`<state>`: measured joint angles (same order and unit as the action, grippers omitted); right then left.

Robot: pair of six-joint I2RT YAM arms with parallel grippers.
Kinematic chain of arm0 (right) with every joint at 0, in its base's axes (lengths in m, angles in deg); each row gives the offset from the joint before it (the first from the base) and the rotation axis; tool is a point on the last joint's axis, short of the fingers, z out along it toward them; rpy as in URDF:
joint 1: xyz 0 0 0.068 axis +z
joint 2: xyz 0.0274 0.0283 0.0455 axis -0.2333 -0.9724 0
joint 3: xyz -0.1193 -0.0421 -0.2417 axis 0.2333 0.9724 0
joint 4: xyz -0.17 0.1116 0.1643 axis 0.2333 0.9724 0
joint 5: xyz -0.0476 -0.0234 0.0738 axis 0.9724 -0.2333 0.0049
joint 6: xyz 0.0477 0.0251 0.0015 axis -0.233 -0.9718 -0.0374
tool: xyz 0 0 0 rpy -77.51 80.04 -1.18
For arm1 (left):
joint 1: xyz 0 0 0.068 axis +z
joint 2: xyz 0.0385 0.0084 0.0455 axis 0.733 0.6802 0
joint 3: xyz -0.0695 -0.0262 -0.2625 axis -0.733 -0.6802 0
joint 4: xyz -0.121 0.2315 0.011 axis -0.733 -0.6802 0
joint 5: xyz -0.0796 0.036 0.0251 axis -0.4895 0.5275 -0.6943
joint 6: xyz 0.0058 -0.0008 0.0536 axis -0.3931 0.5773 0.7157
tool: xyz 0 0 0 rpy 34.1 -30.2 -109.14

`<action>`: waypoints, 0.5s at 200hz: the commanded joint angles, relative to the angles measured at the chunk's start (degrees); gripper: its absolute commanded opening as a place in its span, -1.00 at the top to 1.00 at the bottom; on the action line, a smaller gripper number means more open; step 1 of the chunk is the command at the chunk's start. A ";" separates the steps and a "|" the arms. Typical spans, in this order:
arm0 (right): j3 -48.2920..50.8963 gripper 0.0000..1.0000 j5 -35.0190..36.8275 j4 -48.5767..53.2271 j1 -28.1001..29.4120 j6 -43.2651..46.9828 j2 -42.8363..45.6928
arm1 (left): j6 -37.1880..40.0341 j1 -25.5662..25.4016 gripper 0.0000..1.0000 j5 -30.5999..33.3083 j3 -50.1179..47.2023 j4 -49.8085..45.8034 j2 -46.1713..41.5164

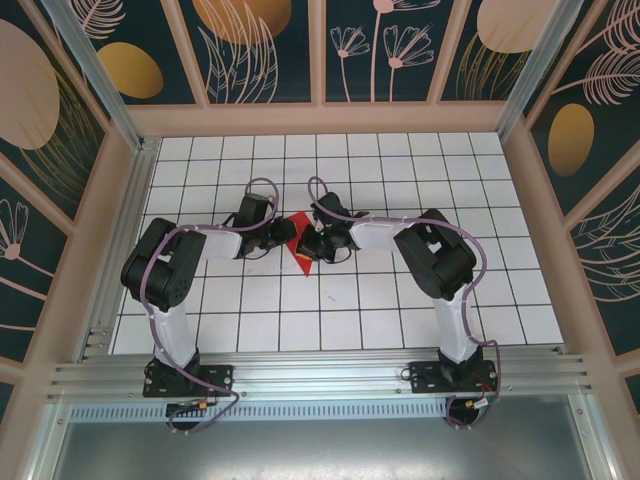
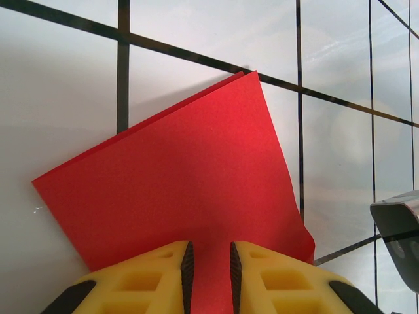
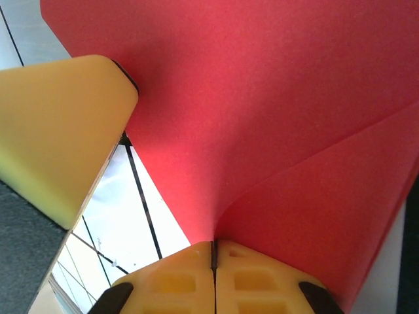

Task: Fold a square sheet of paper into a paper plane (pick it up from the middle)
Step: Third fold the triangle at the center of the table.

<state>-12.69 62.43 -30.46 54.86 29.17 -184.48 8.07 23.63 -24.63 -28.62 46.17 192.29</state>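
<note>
The square sheet of paper [image 1: 299, 256] is bright red and lies folded, two layers showing, at the middle of the gridded table between the two arms. In the left wrist view it is a slanted red shape [image 2: 190, 170] partly raised off the tiles. My left gripper [image 2: 209, 252] rests over its near edge, jaws a narrow gap apart with red paper showing through the gap. My right gripper [image 3: 213, 245] is shut on a raised flap of the paper [image 3: 262, 111], which curls up out of its jaws. A paper plane is out of view.
The white gridded table [image 1: 400, 320] is walled by a pink frame [image 1: 330, 118] at the back and both sides. The left gripper's yellow finger [image 3: 62, 131] stands close to the right gripper, touching the paper. A grey part [image 2: 400, 229] shows at the right edge.
</note>
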 commanded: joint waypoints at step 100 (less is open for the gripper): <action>-0.88 0.29 0.82 0.05 0.38 0.67 -1.87 | -1.02 0.82 0.49 0.95 0.64 -2.08 -3.63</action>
<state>-13.33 61.84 -30.97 54.86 29.17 -184.52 7.85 24.18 -23.63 -28.41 45.80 191.79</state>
